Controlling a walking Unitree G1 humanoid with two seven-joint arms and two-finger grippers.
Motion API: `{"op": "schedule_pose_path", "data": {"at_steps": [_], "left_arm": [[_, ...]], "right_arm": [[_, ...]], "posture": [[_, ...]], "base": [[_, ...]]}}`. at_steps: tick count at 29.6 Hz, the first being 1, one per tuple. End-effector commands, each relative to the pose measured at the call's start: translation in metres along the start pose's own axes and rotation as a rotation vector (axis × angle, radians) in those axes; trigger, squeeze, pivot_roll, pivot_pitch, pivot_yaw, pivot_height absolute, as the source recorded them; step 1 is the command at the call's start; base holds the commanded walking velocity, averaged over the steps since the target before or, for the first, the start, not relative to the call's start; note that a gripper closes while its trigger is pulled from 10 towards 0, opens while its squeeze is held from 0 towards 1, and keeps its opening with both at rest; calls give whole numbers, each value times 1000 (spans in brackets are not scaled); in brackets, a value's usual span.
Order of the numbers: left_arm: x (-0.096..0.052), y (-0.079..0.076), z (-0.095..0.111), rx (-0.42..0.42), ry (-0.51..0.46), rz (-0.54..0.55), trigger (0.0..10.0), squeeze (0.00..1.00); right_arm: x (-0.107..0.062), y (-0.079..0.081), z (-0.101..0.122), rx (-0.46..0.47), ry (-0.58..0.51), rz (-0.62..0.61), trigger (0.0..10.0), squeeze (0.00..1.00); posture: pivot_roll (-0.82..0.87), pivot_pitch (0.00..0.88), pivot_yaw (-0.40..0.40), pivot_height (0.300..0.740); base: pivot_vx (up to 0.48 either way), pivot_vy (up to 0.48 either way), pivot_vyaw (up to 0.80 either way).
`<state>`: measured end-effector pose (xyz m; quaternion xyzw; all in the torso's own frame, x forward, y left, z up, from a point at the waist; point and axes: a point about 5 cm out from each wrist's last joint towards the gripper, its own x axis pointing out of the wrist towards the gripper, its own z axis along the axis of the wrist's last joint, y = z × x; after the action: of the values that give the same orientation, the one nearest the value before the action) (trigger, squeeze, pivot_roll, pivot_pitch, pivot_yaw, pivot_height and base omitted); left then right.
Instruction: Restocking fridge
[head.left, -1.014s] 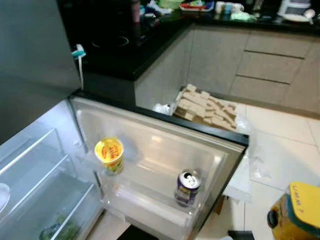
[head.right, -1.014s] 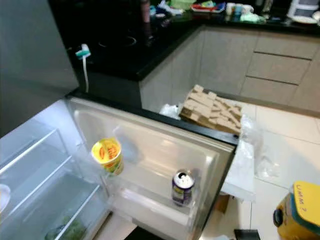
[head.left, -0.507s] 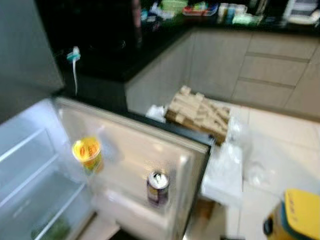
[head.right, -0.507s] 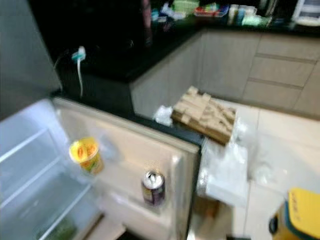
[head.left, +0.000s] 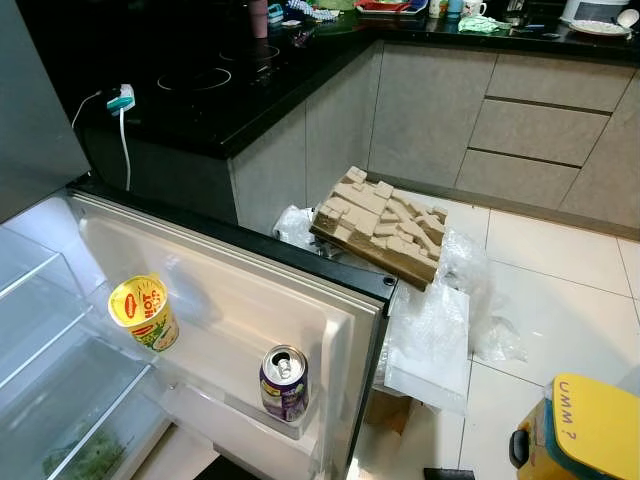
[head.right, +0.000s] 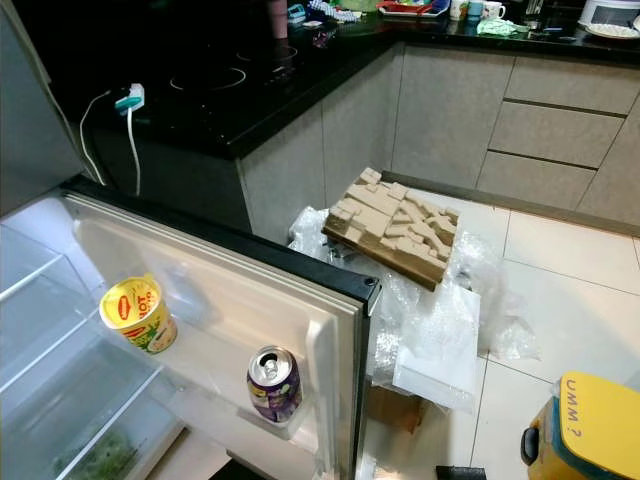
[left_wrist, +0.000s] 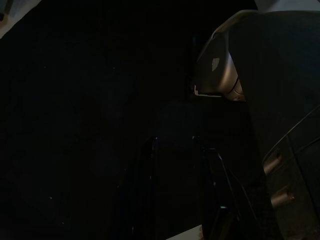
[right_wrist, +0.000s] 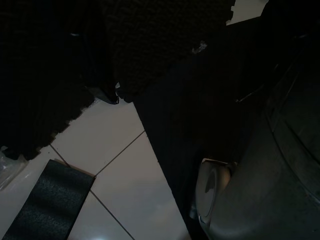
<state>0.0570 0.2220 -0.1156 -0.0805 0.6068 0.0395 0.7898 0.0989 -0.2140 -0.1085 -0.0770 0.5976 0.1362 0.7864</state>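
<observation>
The fridge door (head.left: 250, 290) stands open in front of me. On its lower door shelf stand a yellow instant-noodle cup (head.left: 143, 311) and, to its right, a purple drink can (head.left: 284, 381) with an opened top. The lit fridge interior (head.left: 40, 330) with clear shelves is at the left, and some greens (head.left: 85, 460) lie in the bottom drawer. My left gripper (left_wrist: 175, 190) hangs idle in the dark. In the right wrist view, my right arm hangs low over the tiled floor (right_wrist: 125, 190).
A black counter (head.left: 200, 90) with a plugged-in charger (head.left: 121, 98) runs behind the door. Brown moulded cardboard (head.left: 380, 225) lies on plastic wrap and a white foam slab (head.left: 430, 345) on the floor. A yellow-lidded container (head.left: 585, 430) stands at the lower right. Grey cabinets (head.left: 540, 110) line the back.
The camera has swung right, so the door, cup and can now sit further left in the picture. The blur has gone. Nothing itself has moved.
</observation>
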Motion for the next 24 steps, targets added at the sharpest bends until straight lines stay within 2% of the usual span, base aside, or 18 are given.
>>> {"op": "schedule_pose_path", "data": {"at_steps": [1,7,15,24], "left_arm": [[1,-5,-1,2,2,-19,10000,0],[1,-4,-1,-6,5,-5,10000,0],[1,-4,-3,24,15,20,10000,0],[1,-3,-4,5,23,28,10000,0]], "right_arm": [[0,2,0,13,-2,8,10000,0],[0,1,0,16,-4,8,10000,0],[0,1,-1,14,-2,10,10000,0],[0,0,-1,19,-4,8,10000,0]], "posture": [[-45,0,7,740],[-45,0,6,740],[-45,0,5,740],[-45,0,4,740]], "base": [[0,-465,0],[0,-405,0],[0,0,0],[0,0,0]]}}
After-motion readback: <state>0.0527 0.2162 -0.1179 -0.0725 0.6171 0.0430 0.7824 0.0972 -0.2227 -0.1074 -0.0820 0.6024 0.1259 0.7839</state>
